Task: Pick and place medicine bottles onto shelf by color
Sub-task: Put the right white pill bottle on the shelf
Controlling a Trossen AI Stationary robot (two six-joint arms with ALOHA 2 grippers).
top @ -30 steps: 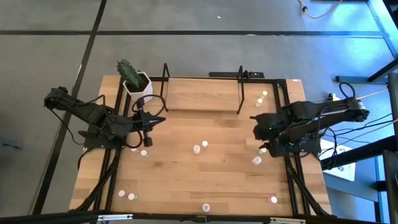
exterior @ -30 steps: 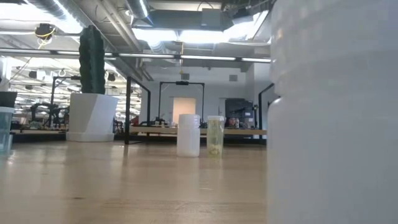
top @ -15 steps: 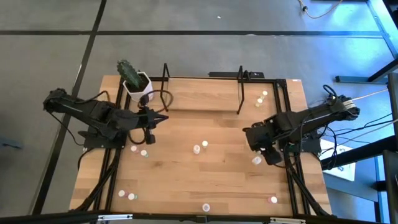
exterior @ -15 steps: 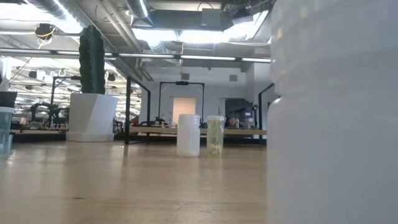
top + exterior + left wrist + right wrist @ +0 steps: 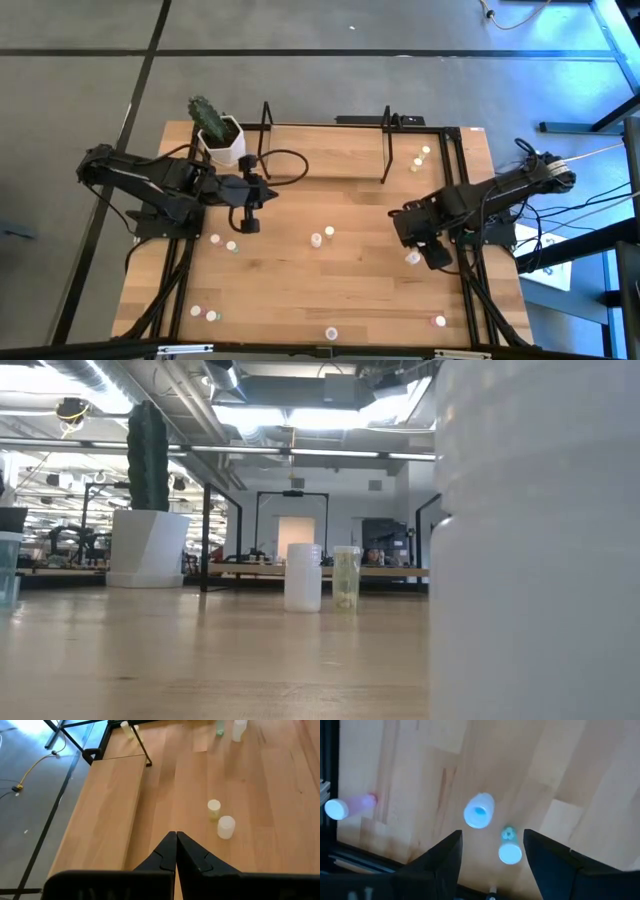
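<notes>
The left gripper (image 5: pixel 268 192) hangs over the table's left-middle with its fingers (image 5: pixel 172 851) pressed together on nothing, its tip pointing toward the centre; the right gripper (image 5: pixel 428 250) is down at the right edge, its fingers (image 5: pixel 447 855) spread apart with nothing between them, above two small bottles. From above, the shelf (image 5: pixel 325 150) sits along the far edge, its two black wire end loops upright and its wooden floor bare; the cactus pot (image 5: pixel 220 133) stands at the far left corner just beside it.

The medicine bottles lie scattered: a pair near the centre (image 5: pixel 322 237); two (image 5: pixel 224 243) just under the left arm; two at the far right (image 5: pixel 421 157) beyond the shelf's end loop; one (image 5: pixel 412 258) beside the right gripper; several along the near edge, among them one at the middle (image 5: pixel 331 333) and one at the right (image 5: pixel 439 321). The widest bare wood lies between the centre pair and the near edge; black rails (image 5: pixel 470 290) close in both sides of the table.

The right wrist view shows a pink bottle with a white cap standing upright close to the rail, and a blue-tinted top (image 5: pixel 479 810) beside a greenish one (image 5: pixel 510 849); the left wrist view gives the centre pair (image 5: pixel 220 819) just beyond the shelf's wooden floor (image 5: pixel 107 815). The low view is half blocked by one near bottle (image 5: pixel 535 540); the centre pair (image 5: pixel 322 576) and the pot show past it.
</notes>
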